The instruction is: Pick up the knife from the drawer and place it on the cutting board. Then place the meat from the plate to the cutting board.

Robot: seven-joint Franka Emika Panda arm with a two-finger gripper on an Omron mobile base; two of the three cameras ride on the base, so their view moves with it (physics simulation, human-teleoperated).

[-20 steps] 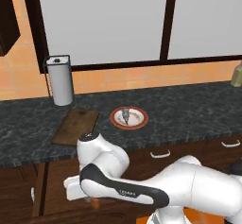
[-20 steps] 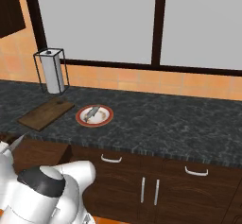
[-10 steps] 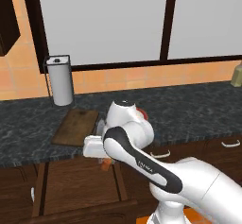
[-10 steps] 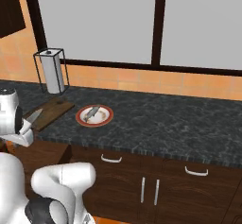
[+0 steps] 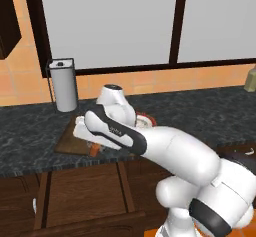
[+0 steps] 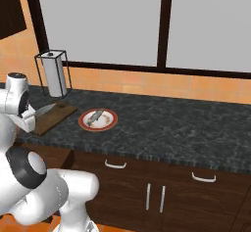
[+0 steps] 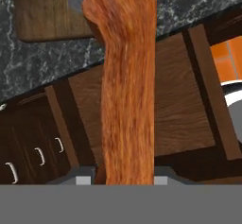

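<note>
While the arm reaches over the counter edge in the left base view, the knife (image 5: 94,150) shows orange just beside the board (image 5: 67,140), above the open drawer (image 5: 85,193). Right base view: blade over the board, meat (image 6: 96,115) lying on the plate (image 6: 98,119). Hand view: gripper (image 7: 124,178) clamped on the handle; stiff and light, held well.

A: What is running up the middle of the hand view?

B: The knife (image 7: 127,86), its orange handle rising from the end effector (image 7: 124,178) at the bottom; a bit of grey blade is showing at the top edge.

A: And behind it?

B: The cutting board (image 7: 45,12) is lying on the dark speckled countertop (image 7: 42,67) at upper left. Below, the drawer (image 7: 177,109) is sitting open, showing its flat brown floor, with narrower drawer fronts (image 7: 28,147) to its left.
</note>
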